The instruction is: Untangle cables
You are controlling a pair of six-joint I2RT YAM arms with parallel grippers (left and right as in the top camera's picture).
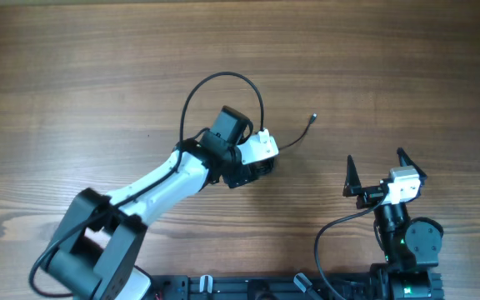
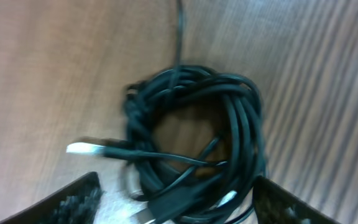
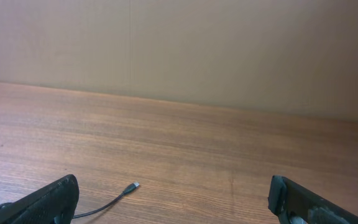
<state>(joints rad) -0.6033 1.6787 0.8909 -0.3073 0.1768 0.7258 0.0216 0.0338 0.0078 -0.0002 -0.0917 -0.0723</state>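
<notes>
L gripper point(image 2: 176, 180): jaws wide apart, nothing clamped. The finger roots run off the btm of its wrist view and the shot is blurred, so can't tell if the tips brush the pile.

Cables point(image 2: 194, 140): thin black cords wound into a loose coil on the counter point(image 2: 36, 74), directly under the L gripper and btwn its two fingers. A silver USB plug point(image 2: 82, 148) sticks out of the coil toward one finger point(image 2: 73, 202). A 2nd plug point(image 2: 157, 213) lies close in toward the palm. One strand leaves the coil straight ahead of the gripper. Overhead, a loose tail point(image 1: 294, 137) w/ a tiny plug on its end trails out on the R arm's side.

R gripper point(image 1: 375, 162): fully open, empty, well apart from the coil. The tail's end lies ahead of it and to its left.

Handling, my read:
- Light, limp, no stiffness to push against. Pull one strand and the whole coil prob drags along.
- Thin smooth jacket may slip thru the pads.
- The plugs are the only rigid bits. Take hold just behind the silver USB plug, or on the loose tail.
- Skip the thick side of the coil.
- You'll want one gripper pinning and the other drawing out.
</notes>
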